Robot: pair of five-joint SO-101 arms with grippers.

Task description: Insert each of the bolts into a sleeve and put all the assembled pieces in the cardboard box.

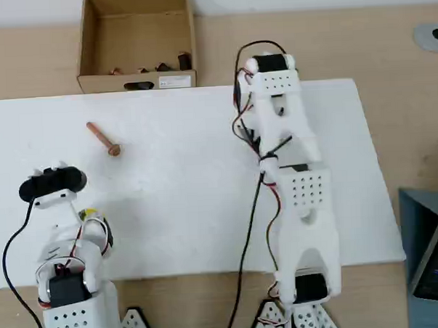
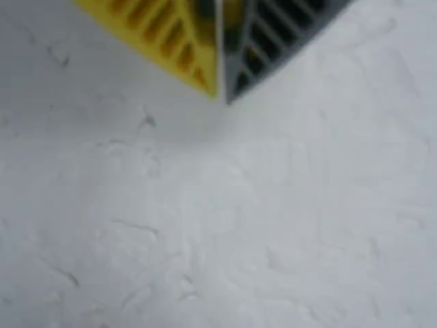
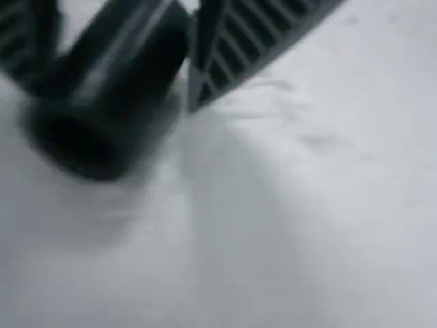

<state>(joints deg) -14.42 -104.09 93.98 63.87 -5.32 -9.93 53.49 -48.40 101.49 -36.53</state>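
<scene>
- Copper bolt [image 1: 103,138] lay alone on the far-left part of the white mat [image 1: 191,201], head toward the near right, just short of the cardboard box [image 1: 84,46]
- The box stood off the far edge of the mat; several dark and copper assembled pieces [image 1: 164,66] lay along its near wall
- Left gripper [image 2: 220,92]: yellow and grey tips were pressed together with nothing between, low over bare mat at near left, well apart from the bolt
- Right gripper [image 3: 119,82]: pinched a black sleeve [image 3: 102,130], open end just above the mat
- Judged step: fetch the bolt for that sleeve
- To do well: spread the left tips first, come down square across the shank, grip close to the head so the plain end stays free, then line it up with the bore before pushing; keep the sleeve steady
</scene>
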